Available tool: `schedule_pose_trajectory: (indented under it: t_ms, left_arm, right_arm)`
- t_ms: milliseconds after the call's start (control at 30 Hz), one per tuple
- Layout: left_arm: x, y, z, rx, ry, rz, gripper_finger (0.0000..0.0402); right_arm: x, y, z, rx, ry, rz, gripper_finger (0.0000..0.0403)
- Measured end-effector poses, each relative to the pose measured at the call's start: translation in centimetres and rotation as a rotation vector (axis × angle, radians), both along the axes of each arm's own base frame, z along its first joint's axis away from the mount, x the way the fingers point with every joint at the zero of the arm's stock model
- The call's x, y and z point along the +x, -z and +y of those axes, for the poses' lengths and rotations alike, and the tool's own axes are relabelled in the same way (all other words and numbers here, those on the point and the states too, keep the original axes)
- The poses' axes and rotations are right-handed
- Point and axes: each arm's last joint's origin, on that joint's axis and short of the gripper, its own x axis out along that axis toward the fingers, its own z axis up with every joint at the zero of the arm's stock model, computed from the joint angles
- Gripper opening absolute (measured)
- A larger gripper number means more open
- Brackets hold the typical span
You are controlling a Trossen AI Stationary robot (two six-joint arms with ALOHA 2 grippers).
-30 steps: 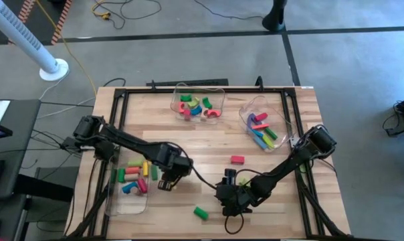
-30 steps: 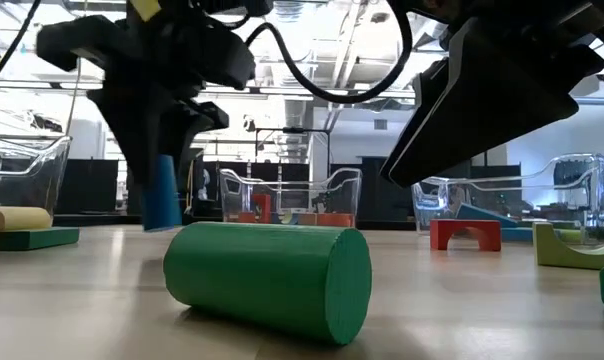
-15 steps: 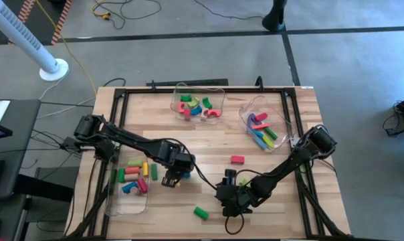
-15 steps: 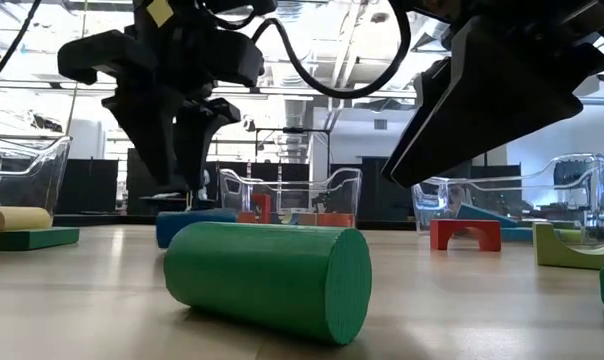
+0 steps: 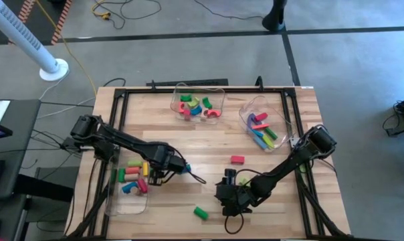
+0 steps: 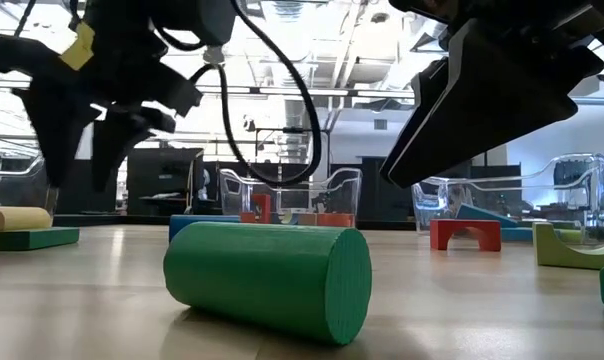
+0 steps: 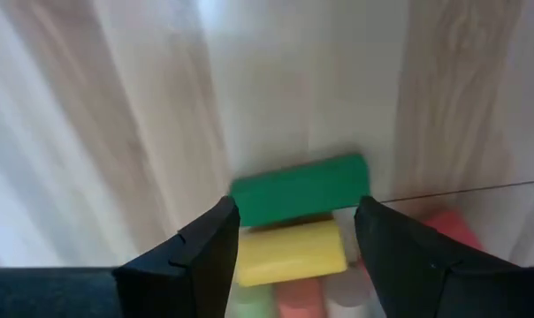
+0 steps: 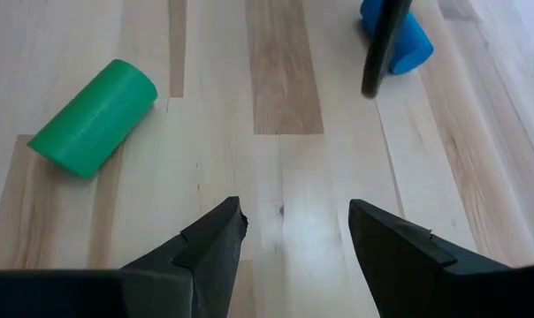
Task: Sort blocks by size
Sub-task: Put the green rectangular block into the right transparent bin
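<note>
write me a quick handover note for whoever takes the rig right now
Left gripper: open, empty, by the left bin.
Right gripper: open, empty, hovering over bare table near the front.
Loose on the table: blue block just right of the left gripper, green cylinder, red arch, yellow-green arch by the right arm, green block beside the left bin.
Done: many blocks sit in the three bins.
Left: bin those loose pieces.

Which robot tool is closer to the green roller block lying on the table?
The right tool, just beside the green cylinder block. The left tool is farther off, by the clear bin.
</note>
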Motion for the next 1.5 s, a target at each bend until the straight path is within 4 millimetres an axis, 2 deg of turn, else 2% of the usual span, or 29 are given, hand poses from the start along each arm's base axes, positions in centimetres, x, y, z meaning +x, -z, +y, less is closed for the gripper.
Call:
schedule_pose_trajectory:
  t_ms: [333, 600, 733, 1300, 1500]
  left_arm:
    - [0.2, 0.4, 0.5, -0.024, -0.033, -0.013, 0.0217]
    - [-0.1, 3.2, 0.6, 0.0, -0.002, 0.123, 0.0217]
    - [-0.1, 3.6, 0.7, 0.006, -0.006, 0.129, 0.0217]
    - [1.0, 3.8, 0.6, 0.055, 0.037, -0.008, 0.0217]
    - [2.5, 2.1, 0.5, 0.106, 0.056, -0.113, 0.0214]
  right_arm:
    - [0.1, 0.0, -0.1, -0.002, 0.002, 0.0, 0.0239]
    - [-0.1, 0.0, 0.2, 0.001, -0.006, -0.003, 0.0239]
    - [-0.1, 0.0, 0.2, -0.003, -0.008, 0.001, 0.0239]
    - [-0.2, 0.0, 0.3, -0.007, -0.018, 0.002, 0.0239]
    - [-0.2, 0.0, 0.3, -0.006, -0.016, 0.0, 0.0239]
